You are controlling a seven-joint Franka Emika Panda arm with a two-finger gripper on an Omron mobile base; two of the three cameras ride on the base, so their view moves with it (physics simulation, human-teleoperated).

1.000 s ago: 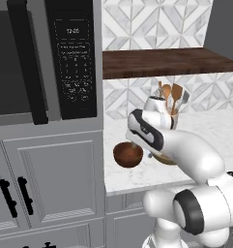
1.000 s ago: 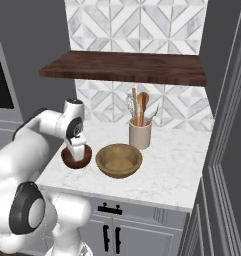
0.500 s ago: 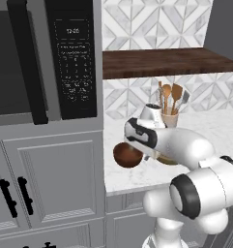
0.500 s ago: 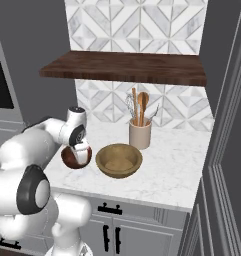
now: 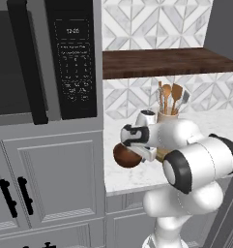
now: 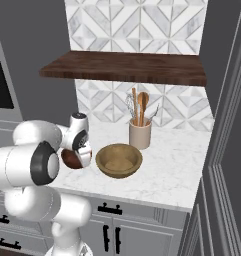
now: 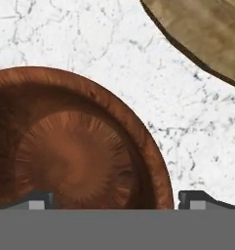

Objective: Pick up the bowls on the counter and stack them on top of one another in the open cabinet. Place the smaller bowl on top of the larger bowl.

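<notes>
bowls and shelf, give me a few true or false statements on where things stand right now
1. The smaller bowl sits on the counter beside the larger bowl. True.
2. The larger bowl is already on the open cabinet. False: it is on the counter, and the shelf board holds no bowl.
3. In the hand view, one finger tip of the gripper is inside the smaller bowl's rim and the other outside it. True.
4. The smaller bowl is stacked inside the larger bowl. False: they lie side by side with marble between them.
5. The utensil cup holds wooden utensils. True.
</notes>
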